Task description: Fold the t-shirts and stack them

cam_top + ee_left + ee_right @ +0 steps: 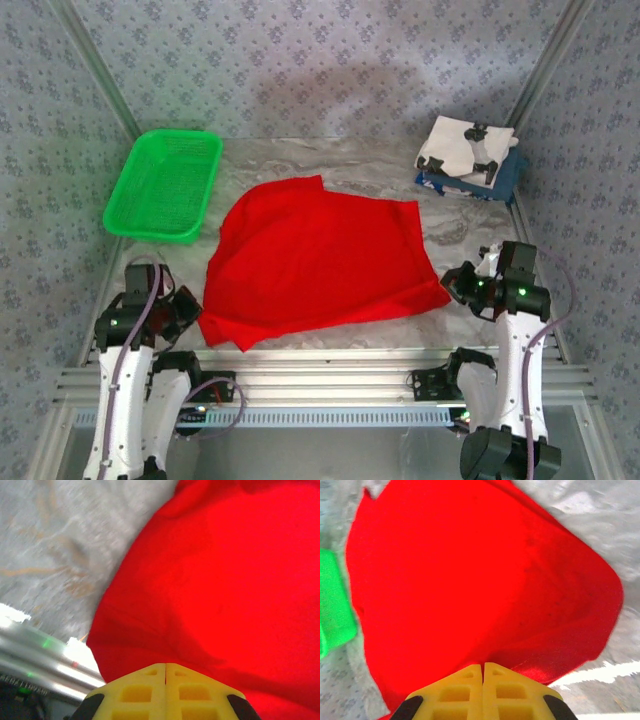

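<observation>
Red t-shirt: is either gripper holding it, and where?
The red t-shirt seems pinched by both: left gripper at its near-left corner, right gripper at its near-right.

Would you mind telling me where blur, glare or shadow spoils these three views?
Top external: evenly lit and sharp, with a soft shadow on the patterned back wall. Left wrist: the marbled tabletop is smeared, the metal rail glares white, and the bright red cloth t-shirt is saturated, its folds faint. Right wrist: tabletop blurred, a blown-out white strip at lower right.
</observation>
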Motion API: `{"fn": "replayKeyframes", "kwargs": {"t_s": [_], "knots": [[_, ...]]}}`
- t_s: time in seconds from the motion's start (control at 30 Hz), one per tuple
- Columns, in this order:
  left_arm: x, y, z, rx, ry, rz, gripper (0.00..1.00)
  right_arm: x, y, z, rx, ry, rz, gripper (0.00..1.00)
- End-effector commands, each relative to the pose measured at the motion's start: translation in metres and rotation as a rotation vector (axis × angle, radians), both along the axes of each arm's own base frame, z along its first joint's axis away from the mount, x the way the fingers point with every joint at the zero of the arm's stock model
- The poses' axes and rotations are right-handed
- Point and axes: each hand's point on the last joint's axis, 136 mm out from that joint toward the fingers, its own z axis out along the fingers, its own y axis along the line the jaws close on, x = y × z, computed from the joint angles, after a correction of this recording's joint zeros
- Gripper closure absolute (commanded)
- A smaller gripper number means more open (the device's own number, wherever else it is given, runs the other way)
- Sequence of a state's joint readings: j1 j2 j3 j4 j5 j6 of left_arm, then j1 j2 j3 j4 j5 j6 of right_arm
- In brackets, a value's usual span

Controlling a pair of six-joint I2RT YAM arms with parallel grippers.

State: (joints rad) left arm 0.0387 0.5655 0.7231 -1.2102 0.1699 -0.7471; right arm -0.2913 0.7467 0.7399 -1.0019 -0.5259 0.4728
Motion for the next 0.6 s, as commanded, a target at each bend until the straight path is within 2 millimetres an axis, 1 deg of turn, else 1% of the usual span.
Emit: {"fn": "replayKeyframes", "kwargs": {"t_s": [0.0, 0.07, 0.13, 0.17, 0.27, 0.4, 0.5, 0.57], "knots": [[-0.013, 0.006, -0.009, 0.009, 0.084, 0.072, 1.0, -0.032, -0.009, -0.023, -0.037, 0.191, -0.068, 1.0], [-0.01, 0.004, -0.011, -0.003, 0.094, 0.062, 1.0, -0.035, -0.01, -0.026, -0.046, 0.201, -0.078, 1.0], [-0.003, 0.002, -0.007, -0.009, 0.069, 0.053, 1.0, -0.035, -0.012, -0.028, -0.045, 0.195, -0.105, 1.0], [0.002, 0.002, -0.002, -0.01, 0.05, 0.048, 1.0, -0.03, -0.013, -0.027, -0.033, 0.182, -0.139, 1.0], [0.02, 0.001, 0.008, -0.008, 0.014, 0.014, 1.0, -0.023, -0.014, -0.027, -0.037, 0.158, -0.131, 1.0], [0.046, 0.002, 0.009, 0.018, 0.016, -0.037, 1.0, -0.013, -0.013, -0.031, -0.036, 0.162, -0.11, 1.0], [0.061, 0.004, 0.009, 0.038, 0.018, -0.054, 1.0, -0.005, -0.013, -0.034, -0.041, 0.173, -0.091, 1.0], [0.067, 0.005, 0.008, 0.041, 0.014, -0.055, 0.99, 0.0, -0.014, -0.037, -0.051, 0.178, -0.081, 1.0]]}}
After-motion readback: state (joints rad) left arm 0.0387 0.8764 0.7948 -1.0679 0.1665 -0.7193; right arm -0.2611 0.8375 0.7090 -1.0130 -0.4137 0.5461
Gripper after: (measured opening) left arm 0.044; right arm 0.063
